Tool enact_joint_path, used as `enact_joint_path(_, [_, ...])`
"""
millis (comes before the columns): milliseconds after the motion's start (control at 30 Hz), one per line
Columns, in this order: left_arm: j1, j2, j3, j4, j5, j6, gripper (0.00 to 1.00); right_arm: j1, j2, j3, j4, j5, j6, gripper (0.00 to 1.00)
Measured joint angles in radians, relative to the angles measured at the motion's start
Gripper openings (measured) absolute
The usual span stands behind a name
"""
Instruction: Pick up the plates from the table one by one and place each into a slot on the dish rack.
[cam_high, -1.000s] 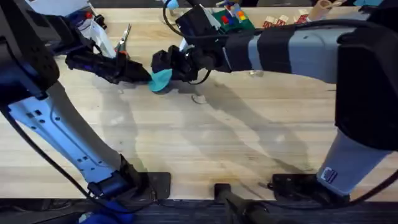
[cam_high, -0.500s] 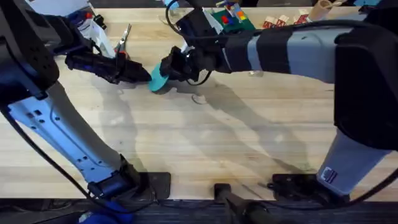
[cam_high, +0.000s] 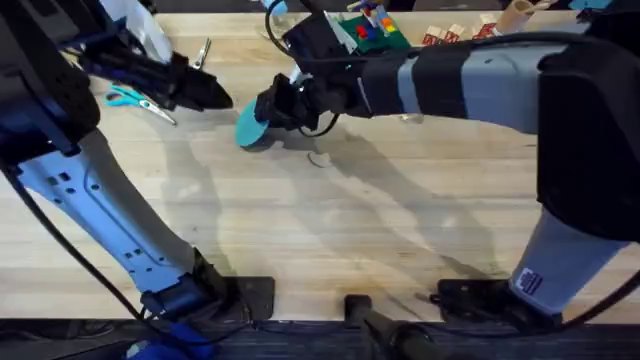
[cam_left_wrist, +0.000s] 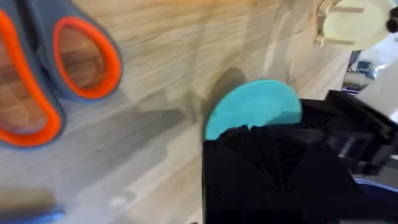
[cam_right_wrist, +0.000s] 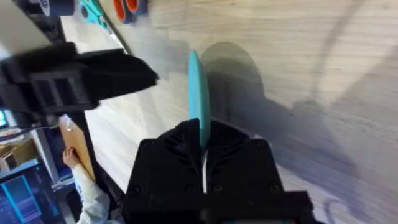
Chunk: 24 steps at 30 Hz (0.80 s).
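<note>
Far left on the surface (cam_high: 330, 240): teal plate (cam_high: 251, 126) held on edge, right gripper (cam_high: 266, 112) jaws clamped on it; left gripper (cam_high: 215, 97) nearby, jaws unclear. Carry step; next needs moving to rack slot.

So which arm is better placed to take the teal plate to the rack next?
The right. Its gripper is shut on the teal plate, held on edge above the table, while the left gripper sits apart from it.
</note>
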Motion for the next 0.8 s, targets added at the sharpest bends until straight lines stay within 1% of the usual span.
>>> enact_joint_path(233, [-0.012, -0.051, 0.143, -0.145, -0.04, -0.002, 0.039, -0.037, 0.0, 0.004, 0.002, -0.061, -0.024, 0.032])
enact_joint_path(333, [-0.021, -0.081, 0.205, -0.186, -0.078, -0.02, 0.04, -0.058, 0.0, 0.019, 0.002, -0.085, -0.051, 0.032])
enact_joint_path(500, [-0.05, -0.154, 0.281, -0.185, -0.215, -0.107, 0.039, -0.082, -0.033, 0.043, -0.017, -0.098, -0.132, 0.032])
enact_joint_path(600, [-0.084, -0.209, 0.303, -0.185, -0.313, -0.158, 0.04, -0.084, -0.082, 0.064, -0.037, -0.101, -0.207, 0.032])
enact_joint_path(633, [-0.096, -0.223, 0.307, -0.184, -0.34, -0.17, 0.066, -0.084, -0.098, 0.073, -0.049, -0.101, -0.232, 0.032])
enact_joint_path(700, [-0.123, -0.255, 0.31, -0.185, -0.392, -0.19, 0.341, -0.084, -0.132, 0.094, -0.086, -0.099, -0.288, 0.032])
enact_joint_path(800, [-0.162, -0.287, 0.31, -0.194, -0.449, -0.209, 0.809, -0.084, -0.176, 0.115, -0.147, -0.09, -0.359, 0.032])
